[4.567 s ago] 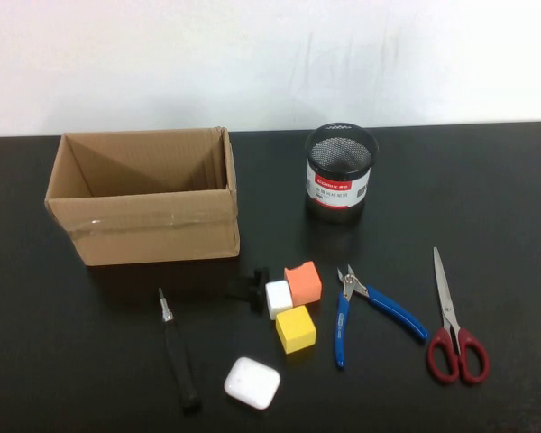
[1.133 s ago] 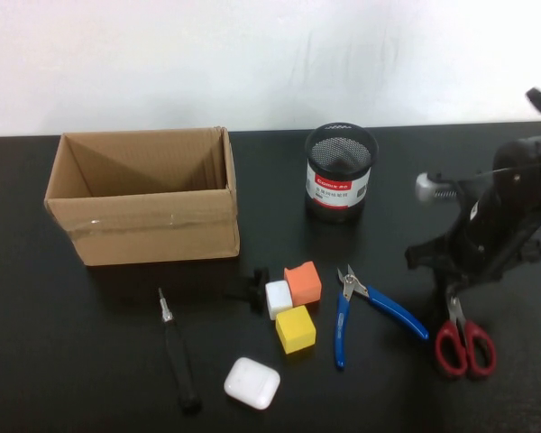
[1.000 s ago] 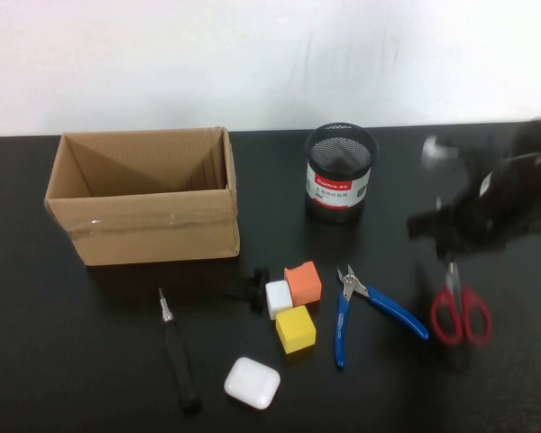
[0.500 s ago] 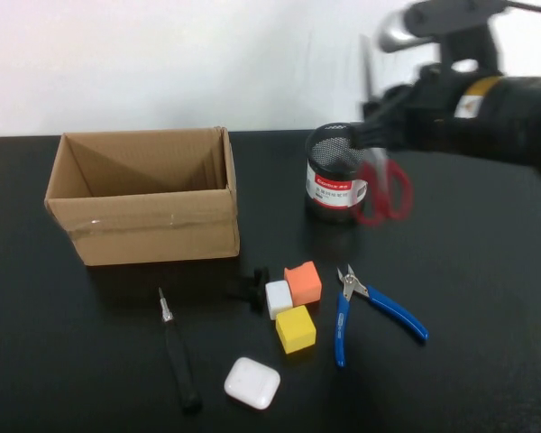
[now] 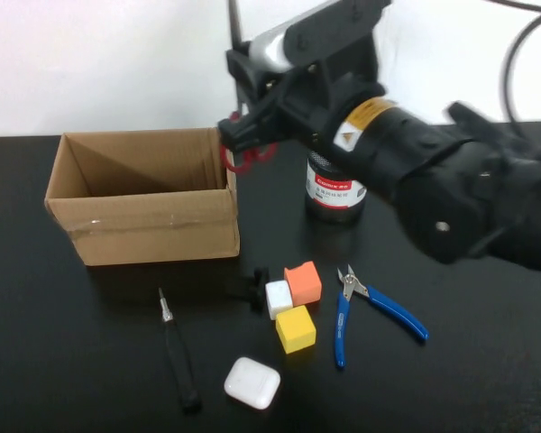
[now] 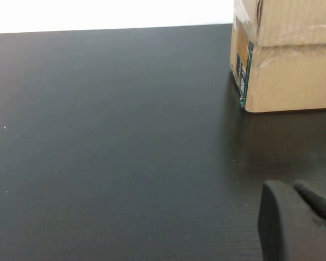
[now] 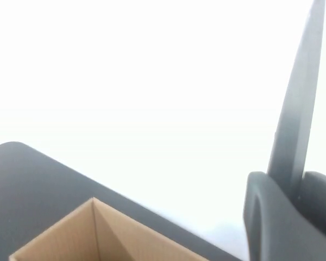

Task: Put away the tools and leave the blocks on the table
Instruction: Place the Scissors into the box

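From the high view, your right gripper (image 5: 239, 135) hangs over the cardboard box's (image 5: 144, 225) right rear corner, jaws clamped on the red-handled scissors (image 5: 239, 155) — blade upright. The blue-handled pliers (image 5: 361, 307), screwdriver (image 5: 178, 356) and the orange (image 5: 303, 281), white (image 5: 278, 299) and yellow (image 5: 295, 328) blocks lie on the table (image 5: 487, 361).

Left wrist view: your left gripper (image 6: 299, 217) sits low beside the box, jaws closed on nothing.

Right wrist view: the scissor blade rises from the jaws.

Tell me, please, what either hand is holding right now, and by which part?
The right hand grips the scissors by the blades, above the cardboard box; the left hand holds nothing.
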Action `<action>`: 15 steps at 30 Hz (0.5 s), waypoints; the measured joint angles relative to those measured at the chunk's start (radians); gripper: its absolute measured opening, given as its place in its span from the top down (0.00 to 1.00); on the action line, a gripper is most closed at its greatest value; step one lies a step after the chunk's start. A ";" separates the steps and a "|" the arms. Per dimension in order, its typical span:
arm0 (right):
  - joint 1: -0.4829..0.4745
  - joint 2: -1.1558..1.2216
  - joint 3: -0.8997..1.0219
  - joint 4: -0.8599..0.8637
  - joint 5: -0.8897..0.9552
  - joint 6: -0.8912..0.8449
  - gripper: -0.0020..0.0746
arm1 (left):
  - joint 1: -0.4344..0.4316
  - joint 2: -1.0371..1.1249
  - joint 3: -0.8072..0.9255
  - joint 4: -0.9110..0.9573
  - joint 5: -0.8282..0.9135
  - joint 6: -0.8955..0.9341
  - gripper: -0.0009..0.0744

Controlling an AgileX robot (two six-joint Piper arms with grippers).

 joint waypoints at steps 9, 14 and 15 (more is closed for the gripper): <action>0.025 0.189 -0.326 -0.012 0.179 0.000 0.98 | 0.000 0.000 0.000 0.000 0.000 0.000 0.99; 0.043 0.284 -0.405 -0.012 0.165 -0.022 0.98 | 0.000 0.000 0.000 0.000 0.000 0.000 0.99; 0.048 0.300 -0.406 -0.012 0.156 -0.022 0.98 | 0.000 0.000 0.000 0.000 0.000 0.000 0.99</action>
